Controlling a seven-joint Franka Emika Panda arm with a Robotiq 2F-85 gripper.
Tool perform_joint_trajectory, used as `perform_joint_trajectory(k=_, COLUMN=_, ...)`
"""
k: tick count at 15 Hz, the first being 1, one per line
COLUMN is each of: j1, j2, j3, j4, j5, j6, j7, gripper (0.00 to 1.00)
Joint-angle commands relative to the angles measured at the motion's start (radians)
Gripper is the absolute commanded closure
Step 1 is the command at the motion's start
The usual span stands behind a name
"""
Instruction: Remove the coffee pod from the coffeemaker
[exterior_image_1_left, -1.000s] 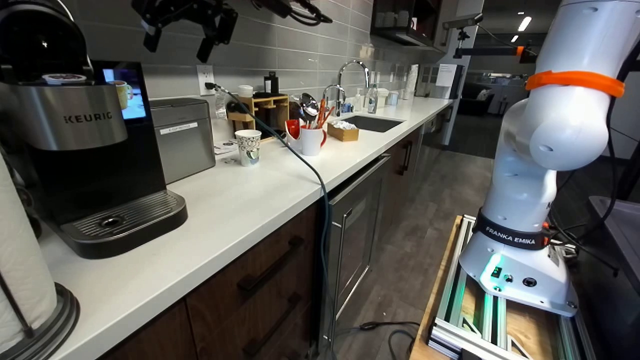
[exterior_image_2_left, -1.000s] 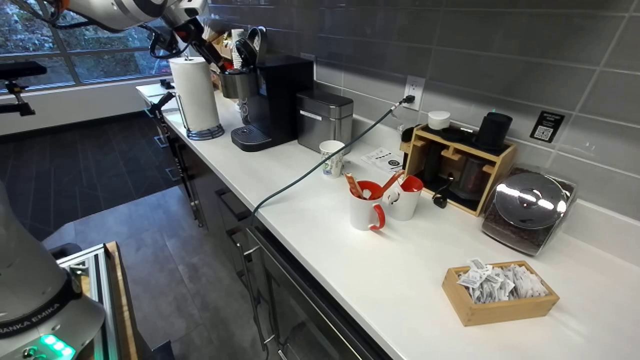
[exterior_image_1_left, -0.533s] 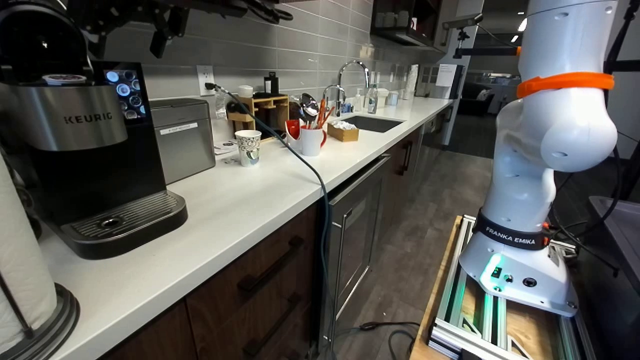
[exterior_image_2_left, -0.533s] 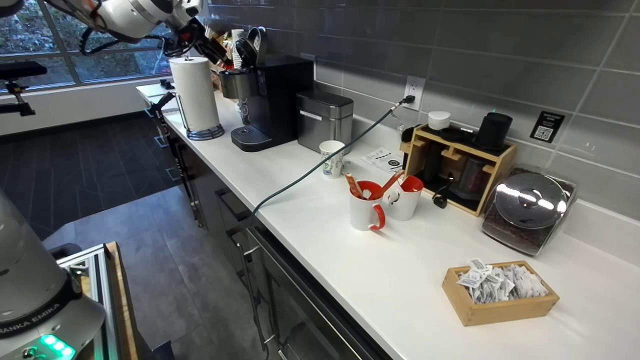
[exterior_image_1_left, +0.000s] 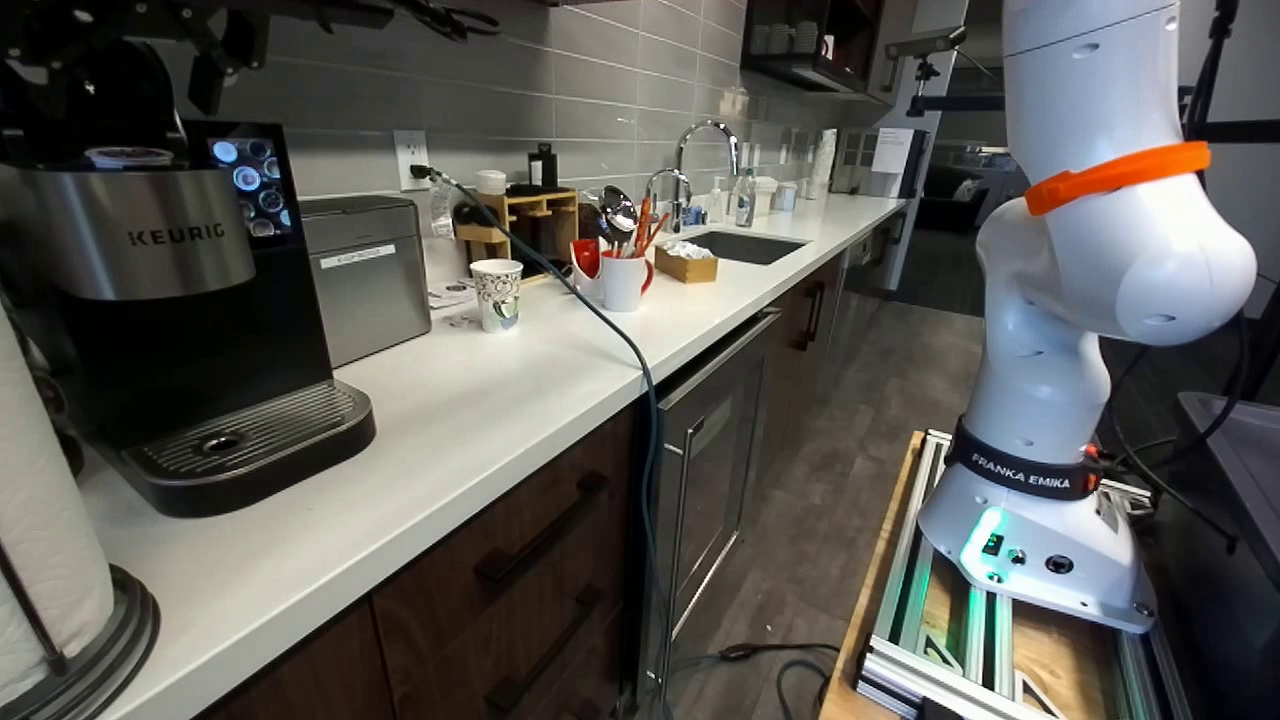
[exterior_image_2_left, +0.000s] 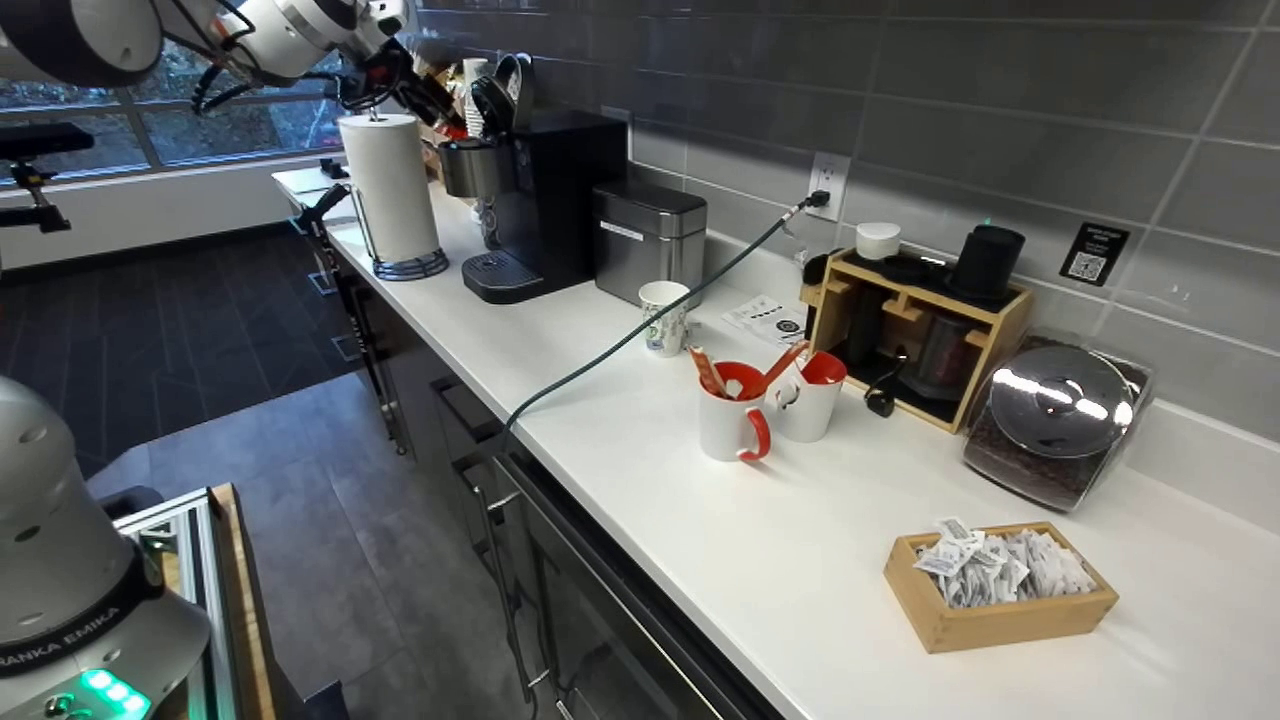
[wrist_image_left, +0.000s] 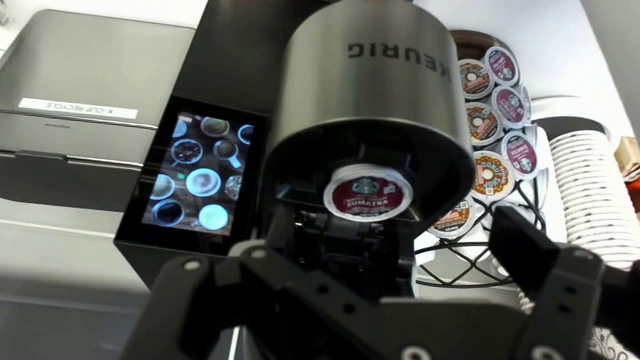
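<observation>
Grey tiled wall (exterior_image_2_left: 950, 110), long white countertop (exterior_image_2_left: 690, 520), dark wood drawers (exterior_image_1_left: 455, 610), dark floor (exterior_image_2_left: 200, 335), window (exterior_image_2_left: 240, 130) with foliage outside

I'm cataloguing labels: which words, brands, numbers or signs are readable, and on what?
"KEURIG": coffeemaker
"SUMATRA": coffee pod in the coffeemaker, perhaps also a purple pod beside it
"DONUT SHOP": orange-ringed pod
"K-CUP RECYCLE": white label on the grey box
"FRANKA EMIKA": robot's base collar
Too small or blurred: QR-code sign, printed sheet, packets, box's logo, remaining pod print. No numbers legible.

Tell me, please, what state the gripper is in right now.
Gripper: open, holding nothing; the coffee pod sits in the coffeemaker.
</observation>
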Motion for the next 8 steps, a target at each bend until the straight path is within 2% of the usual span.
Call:
perform_joint_trajectory(k=1, j1=0.053, j2=0.073, j3=-0.052, j4=0.093, j5=0.030, j6=-0.031, j7=0.016, gripper=0.00)
perform_joint_trajectory(k=7, j1=0.080, j2=0.113, j3=-0.113, j4=0.128, j5=0.055, j6=-0.021, j7=0.047, gripper=0.00)
perform_joint_trajectory(k=8, j1=0.084, j2=0.117, j3=-0.118, j4=0.136, j5=0.062, j6=-0.020, j7=0.047, gripper=0.05)
